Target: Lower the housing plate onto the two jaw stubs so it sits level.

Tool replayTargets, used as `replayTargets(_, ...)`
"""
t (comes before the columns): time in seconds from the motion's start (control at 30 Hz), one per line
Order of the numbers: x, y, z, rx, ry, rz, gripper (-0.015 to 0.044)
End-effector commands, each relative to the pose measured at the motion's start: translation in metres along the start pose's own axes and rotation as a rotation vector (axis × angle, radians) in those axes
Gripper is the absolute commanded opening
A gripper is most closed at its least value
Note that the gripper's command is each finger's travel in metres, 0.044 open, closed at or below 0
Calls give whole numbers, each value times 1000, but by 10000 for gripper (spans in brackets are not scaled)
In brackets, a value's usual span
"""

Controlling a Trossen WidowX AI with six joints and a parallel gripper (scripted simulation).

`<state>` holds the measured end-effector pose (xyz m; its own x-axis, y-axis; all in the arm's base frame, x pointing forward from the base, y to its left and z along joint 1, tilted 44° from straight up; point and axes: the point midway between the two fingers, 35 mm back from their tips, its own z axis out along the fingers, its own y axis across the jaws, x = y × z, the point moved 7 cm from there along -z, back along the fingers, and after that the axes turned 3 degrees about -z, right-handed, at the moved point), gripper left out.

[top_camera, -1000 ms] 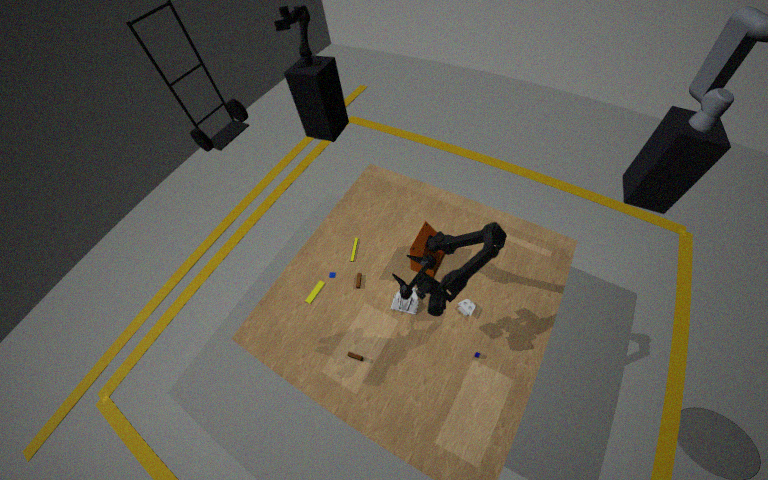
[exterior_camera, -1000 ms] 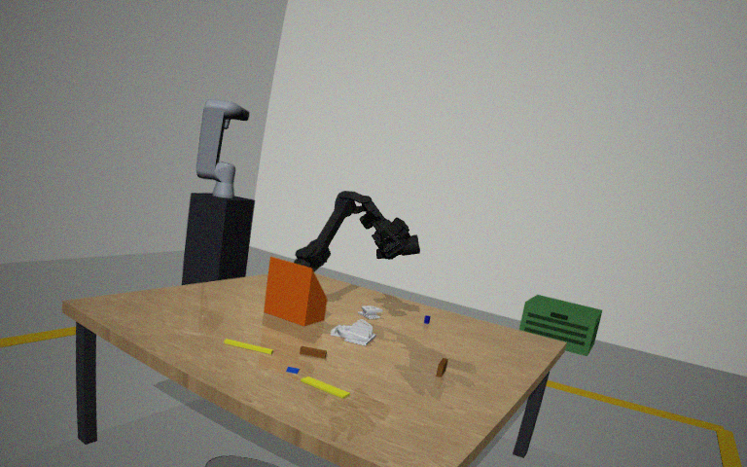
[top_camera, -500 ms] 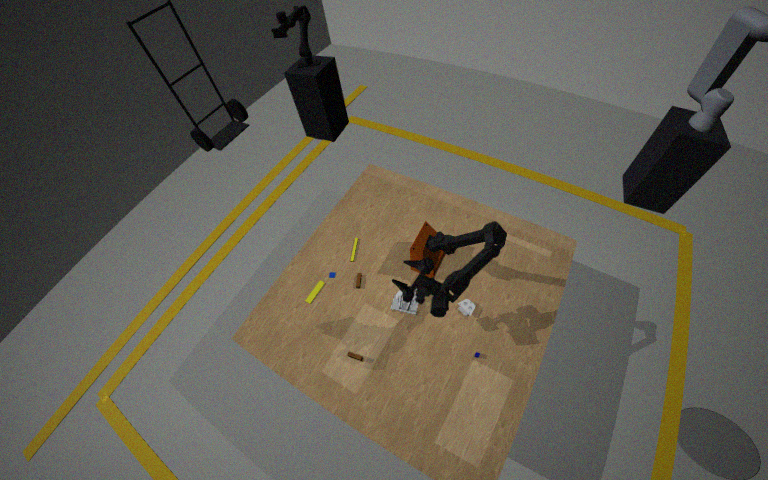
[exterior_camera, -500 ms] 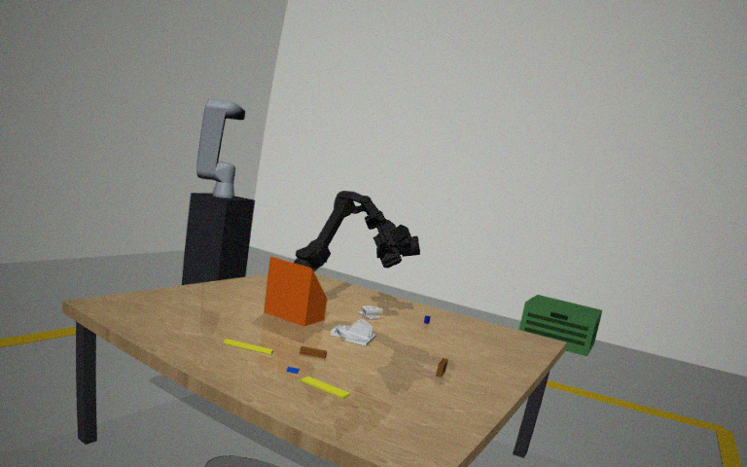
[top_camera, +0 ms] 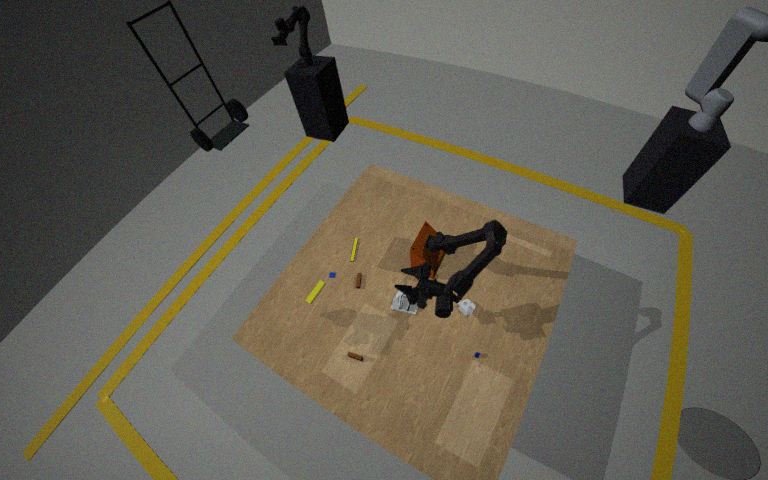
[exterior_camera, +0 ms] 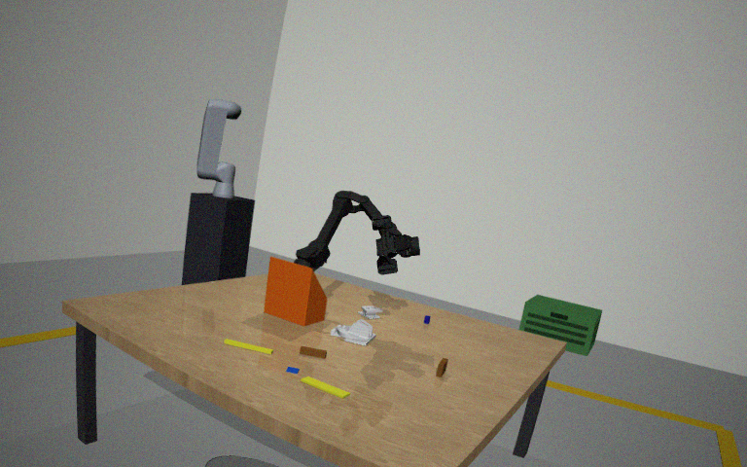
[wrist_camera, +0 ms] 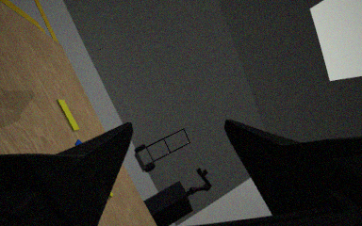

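From above, I saw the black arm (top_camera: 469, 237) (exterior_camera: 330, 222) bent over the bench (top_camera: 293, 321) (exterior_camera: 163, 324) (wrist_camera: 19, 61), with its end effector (top_camera: 399, 279) (exterior_camera: 384, 245) (wrist_camera: 180, 125) spread and holding nothing. A larger white part (top_camera: 403, 303) (exterior_camera: 354, 333) showed partly behind it, and a smaller white part (top_camera: 466, 306) (exterior_camera: 370, 311) lay apart, on the other side of the wrist. I could not tell which was the housing plate, nor make out the jaw stubs. A dark blue cube (top_camera: 477, 355) (exterior_camera: 427, 319) was well apart from both.

From the side, the end effector was raised clear of the bench and both white parts. The larger one, with a piece standing up from it, rested near the orange block (top_camera: 418, 252) (exterior_camera: 288, 292); the smaller lay beyond it. Nearer me were a brown block (exterior_camera: 312, 351) (top_camera: 358, 280), a blue chip (exterior_camera: 292, 370) (top_camera: 332, 274) (wrist_camera: 78, 142) and a yellow strip (exterior_camera: 325, 386) (top_camera: 315, 292) (wrist_camera: 69, 115).

From the wrist, the two dark fingertips stood wide apart, with a hand truck (wrist_camera: 148, 167) (top_camera: 236, 111) visible in the background between them. Neither white part showed there; the yellow strip lay on the bench at the left of that view, and one finger partly hid the blue chip.
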<state>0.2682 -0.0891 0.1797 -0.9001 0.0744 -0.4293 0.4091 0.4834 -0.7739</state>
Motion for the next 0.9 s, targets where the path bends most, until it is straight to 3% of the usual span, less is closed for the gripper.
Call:
replayTargets(0.0, -1, 2, -5, -61, -14, -69, 440)
replayTargets(0.87, 1, 23, -36, -398, -153, -547, 440)
